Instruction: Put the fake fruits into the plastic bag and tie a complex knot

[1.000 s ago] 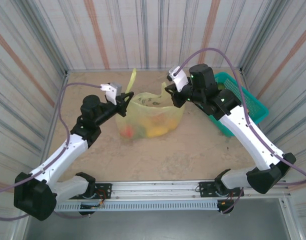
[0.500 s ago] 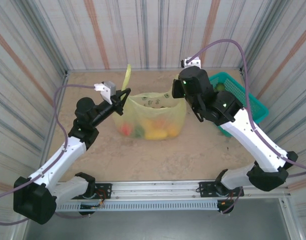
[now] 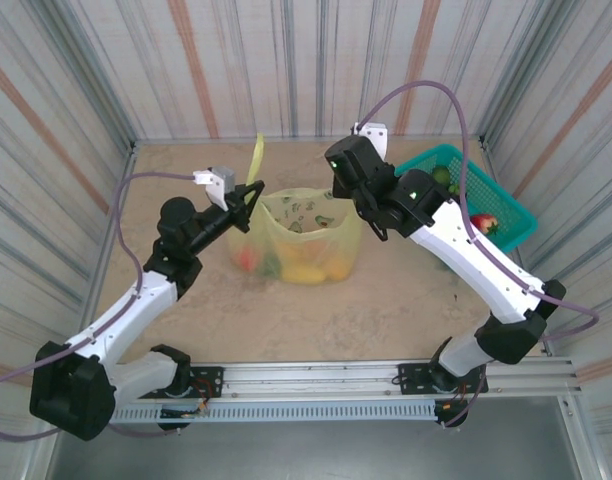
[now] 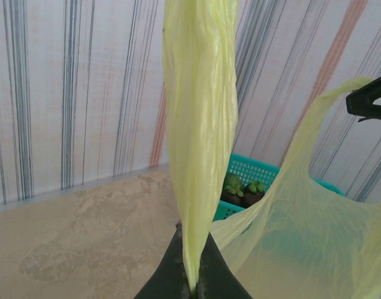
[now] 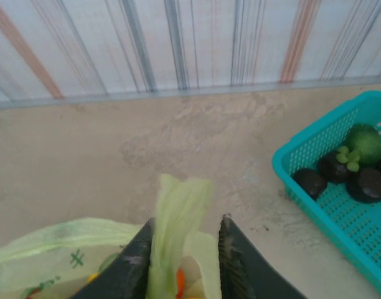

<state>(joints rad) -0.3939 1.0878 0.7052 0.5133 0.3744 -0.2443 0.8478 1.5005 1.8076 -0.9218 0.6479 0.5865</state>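
Teal mesh-sided plastic basket (image 3: 511,200) at right of the top view, by the right wall, sitting on the table. Right wrist view: basket (image 5: 309,140) at right edge, cut off by the frame. Left wrist view: part of its mesh wall (image 4: 253,169) at centre, low against the back wall.

Table top (image 3: 336,310) beige, mottled, stone-like.

Walls (image 3: 286,70) on three sides: pale panels, vertical grey stripes, a few orange-brown ones.

Slotted metal rail (image 3: 316,385) runs along the near table edge, bottom of the top view. Plain grey panel (image 3: 316,450) below it.
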